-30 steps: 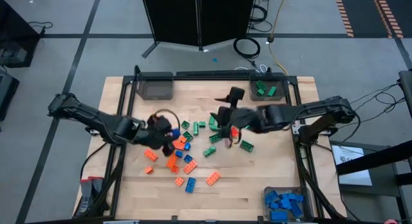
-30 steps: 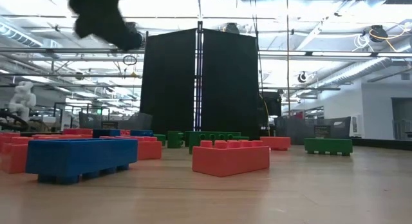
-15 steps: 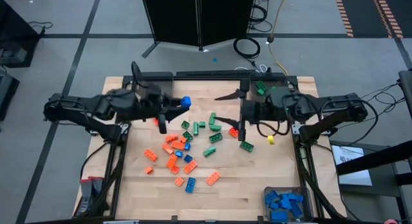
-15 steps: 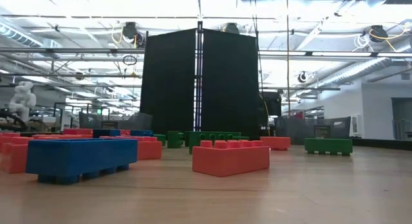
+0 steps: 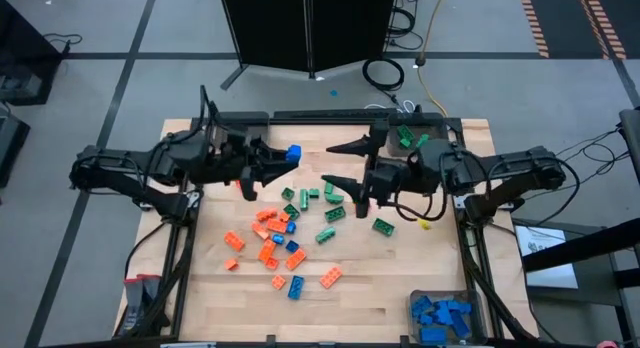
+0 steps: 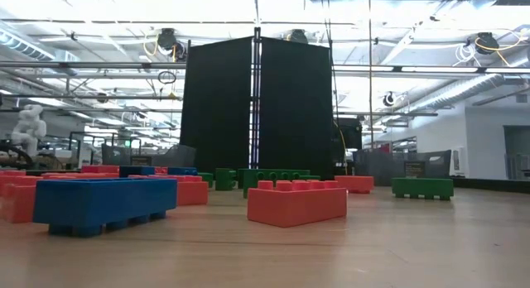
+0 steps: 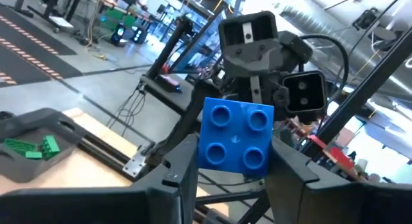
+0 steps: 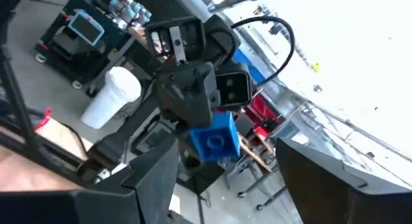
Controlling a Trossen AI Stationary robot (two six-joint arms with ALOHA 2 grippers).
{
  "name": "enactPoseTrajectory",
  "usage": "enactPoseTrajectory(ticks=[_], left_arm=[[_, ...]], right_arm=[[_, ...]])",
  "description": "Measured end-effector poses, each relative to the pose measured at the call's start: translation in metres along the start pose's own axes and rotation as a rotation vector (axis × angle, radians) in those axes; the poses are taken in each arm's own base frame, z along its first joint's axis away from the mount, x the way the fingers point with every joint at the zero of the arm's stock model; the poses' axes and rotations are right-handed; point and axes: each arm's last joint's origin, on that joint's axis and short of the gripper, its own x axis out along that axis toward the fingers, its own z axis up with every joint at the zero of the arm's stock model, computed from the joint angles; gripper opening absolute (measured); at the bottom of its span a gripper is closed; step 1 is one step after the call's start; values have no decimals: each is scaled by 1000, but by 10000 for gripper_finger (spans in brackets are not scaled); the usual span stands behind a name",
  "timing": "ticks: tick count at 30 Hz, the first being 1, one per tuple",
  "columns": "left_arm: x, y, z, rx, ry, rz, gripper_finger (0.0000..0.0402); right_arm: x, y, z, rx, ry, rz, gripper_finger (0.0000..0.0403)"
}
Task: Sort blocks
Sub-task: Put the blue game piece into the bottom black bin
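- Blocks (image 5: pixel 285 233): loose mix of orange, green, blue, scattered mid-desk (image 5: pixel 360 288), just below both grippers.
- One blue block (image 5: pixel 293 153) is up off the desk, above the pile's top-left edge, pinched betw. the left gripper (image 5: pixel 283 158) fingers (image 7: pixel 177 179); in the left wrist view it sits stud-face out, square, 4 studs, a finger on each side.
- Right gripper (image 5: pixel 345 163) hangs over the pile's upper right edge, pointing at the left gripper; fingers (image 5: pixel 350 146) spread wide, nothing betw. them. In the right wrist view it looks straight at the held blue block.
- Bins rel. to the pile: blue bin (image 5: pixel 440 313) w/ blue blocks at lower right corner; green bin (image 5: pixel 412 136) w/ green ones at upper right; a grey bin (image 5: pixel 240 133) at upper left, looks to hold nothing.
- Step, as I read it: blue block lifted, arms face to face – prob. a handover left→right, since the blue bin is on the right arm's side.
- Next move calls for: right fingers to come round the block's free sides w/o hitting the left fingers, close firmly, only then left lets go; then carry to blue bin.
- Risk: early release = block drops back into pile.
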Motion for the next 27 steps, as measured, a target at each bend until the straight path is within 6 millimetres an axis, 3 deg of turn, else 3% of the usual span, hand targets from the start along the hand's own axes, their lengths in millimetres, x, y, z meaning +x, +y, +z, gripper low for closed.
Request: enactPoseTrajectory(ticks=[6,16,21,27], left_arm=[[8,2,-5,2,2,12,127],[8,2,-4,16,-15,21,127],[9,3,-2,25,-32,29,127],[9,3,-1,24,-41,27,127]], right_arm=[[14,13,-7,-23,14,12,256],[20,2,-17,-22,46,-47,256],[31,10,-27,-34,78,-31,263],[39,9,-23,-22,54,-60,267]])
